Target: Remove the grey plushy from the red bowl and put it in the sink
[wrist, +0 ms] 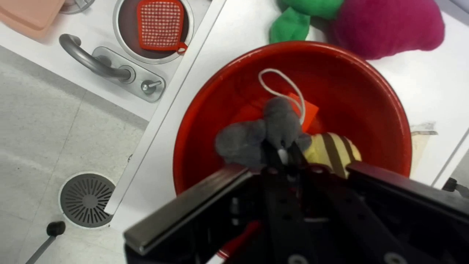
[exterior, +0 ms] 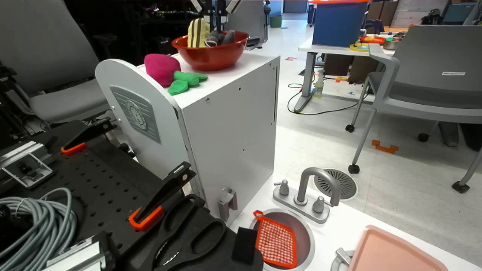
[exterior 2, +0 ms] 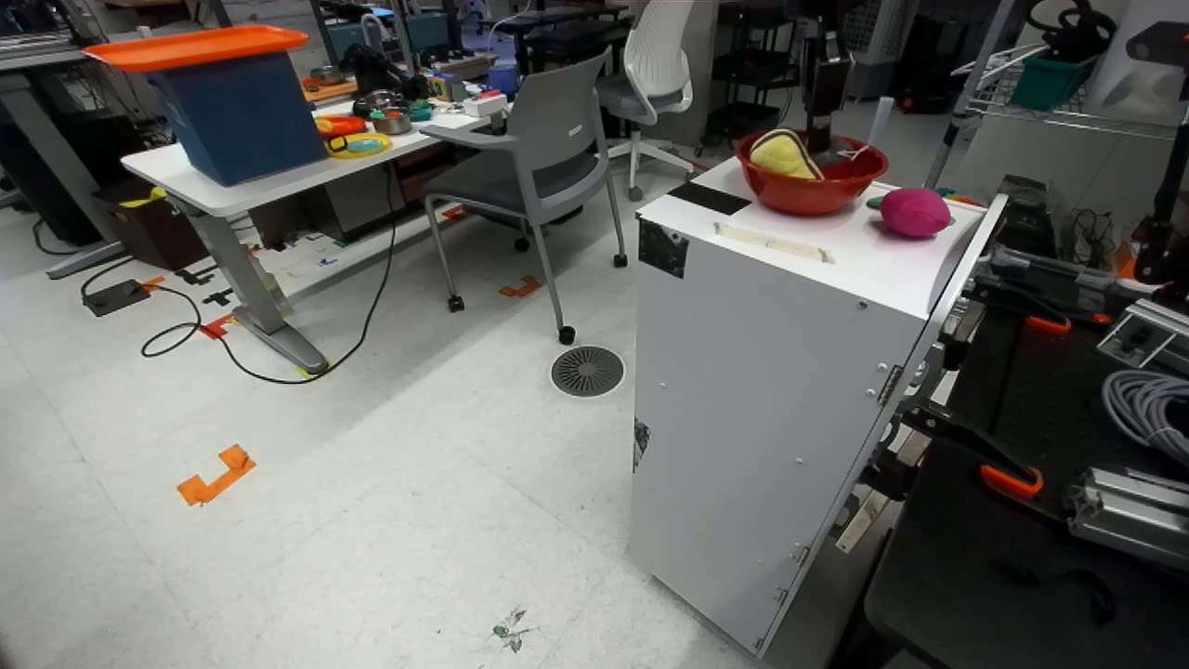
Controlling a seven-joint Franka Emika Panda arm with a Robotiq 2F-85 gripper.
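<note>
Inside the red bowl [wrist: 351, 91] on a white cabinet [exterior: 233, 120], the grey plush toy [wrist: 253, 137] lies right at the tips of my claw [wrist: 283, 156], its two lumps spreading ahead and left in the wrist view, a striped yellow toy [wrist: 331, 150] just to the right. My jaws stand narrow, apparently pinching the grey plush toy. The next carry, I judge, goes leftward over the rim, down to the sink [wrist: 128, 29].

Red bowl [exterior: 211, 58] — grey plushy [wrist: 253, 135] (striped toy [exterior: 198, 34])
</note>
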